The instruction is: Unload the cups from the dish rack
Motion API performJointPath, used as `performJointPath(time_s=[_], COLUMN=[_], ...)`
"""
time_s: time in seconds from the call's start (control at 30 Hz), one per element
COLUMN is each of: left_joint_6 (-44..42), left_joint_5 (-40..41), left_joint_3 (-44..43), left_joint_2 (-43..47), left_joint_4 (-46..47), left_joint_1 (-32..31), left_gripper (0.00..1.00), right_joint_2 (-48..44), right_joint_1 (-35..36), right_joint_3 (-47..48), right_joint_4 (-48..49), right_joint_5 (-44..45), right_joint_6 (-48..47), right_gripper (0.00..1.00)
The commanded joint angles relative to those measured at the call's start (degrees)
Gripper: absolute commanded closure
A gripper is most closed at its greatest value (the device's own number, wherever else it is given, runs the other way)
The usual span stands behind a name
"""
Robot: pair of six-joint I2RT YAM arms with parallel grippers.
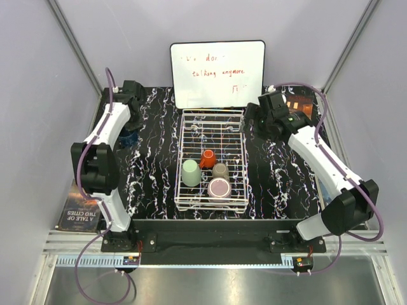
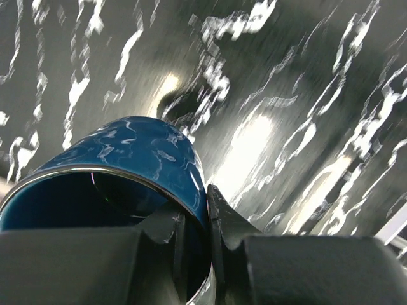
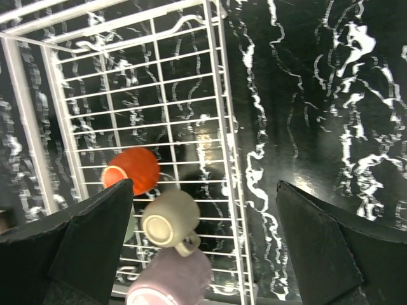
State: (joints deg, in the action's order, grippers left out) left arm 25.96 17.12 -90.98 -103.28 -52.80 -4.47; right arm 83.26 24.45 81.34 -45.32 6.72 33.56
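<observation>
Where the two arms are bolted at the near edge, a book (image 1: 79,213) titled "A Tale of Two Cities" lies beside the left arm (image 1: 105,136), off the near left corner of the black, white-veined counter (image 1: 152,171). Just beyond the near edge, in the middle of the counter, sits the dish rack (image 1: 213,133), with four cups grouped in its near half. The pale pink-lilac cup (image 1: 219,188) is nearest. Behind it stand the pale mint green cup (image 1: 191,173) on the left and the taupe cup (image 1: 220,170) on the right. In the right wrist view the taupe cup shows its base, with its handle pointing towards the pink-lilac one. The small orange-red cup (image 1: 207,158) lies farthest back of the four, tilted, just beside the taupe cup. The far half of the rack is bare wire.

Left of the rack and well apart from it, the left jaws are clenched on the rim of the dark blue cup (image 2: 140,159), with one finger (image 2: 159,254) inside the wall and the other outside. The cup is out of the rack, low over the counter; whether it rests on the counter I cannot tell. The right arm (image 1: 318,155) reaches to the rack's far right corner. Its right jaws are released, spread wide and grasping nothing above the wire. At the far edge a whiteboard (image 1: 217,73) with red writing stands upright.
</observation>
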Motion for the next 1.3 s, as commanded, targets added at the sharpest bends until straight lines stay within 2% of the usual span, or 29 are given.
performJointPath(time_s=[0.0, 0.3, 0.47, 0.63, 0.93, 1.03, 1.07, 1.2, 1.27], left_joint_6=[-0.82, -0.47, -0.73, 0.06, 1.73, 2.61, 2.87, 2.96, 2.96], left_joint_5=[-1.56, -5.52, -6.93, -6.67, -5.35, -5.26, -5.17, -3.95, -3.33], left_joint_3=[-10.61, -16.15, -20.9, -22.4, -21.17, -19.68, -19.24, -18.09, -17.39], left_joint_2=[-5.15, -14.39, -20.54, -23.27, -24.77, -23.37, -22.84, -20.03, -17.75], left_joint_4=[2.79, 7.09, 7.01, 6.92, 6.3, 6.39, 6.3, 6.39, 6.3], left_joint_1=[0.95, 4.29, 4.38, 4.38, 4.38, 4.47, 4.38, 4.38, 4.29], left_gripper=[1.0, 1.0, 1.0, 1.0, 0.99, 0.84, 0.72, 0.47, 0.44], right_joint_2=[1.55, 1.72, 4.0, 4.89, 5.07, 4.28, 4.19, 3.13, 2.78], right_joint_1=[1.74, 2.01, 2.01, 2.01, 2.01, 2.01, 1.92, 2.01, 2.01], right_joint_3=[3.21, -0.04, 2.06, 3.04, -1.01, -2.67, -2.85, -3.47, -3.99], right_joint_4=[-3.37, 0.93, 1.29, 1.2, 2.43, 2.96, 3.04, 3.57, 4.1], right_joint_5=[5.23, -1.53, -3.38, -3.29, -5.49, -5.4, -5.4, -5.23, -5.31], right_joint_6=[-2.71, -4.47, -4.47, -5.17, -3.42, -3.24, -3.07, -2.98, -2.97], right_gripper=[0.0, 0.0, 0.0, 0.0, 0.0, 0.0, 0.0, 0.0, 0.0])
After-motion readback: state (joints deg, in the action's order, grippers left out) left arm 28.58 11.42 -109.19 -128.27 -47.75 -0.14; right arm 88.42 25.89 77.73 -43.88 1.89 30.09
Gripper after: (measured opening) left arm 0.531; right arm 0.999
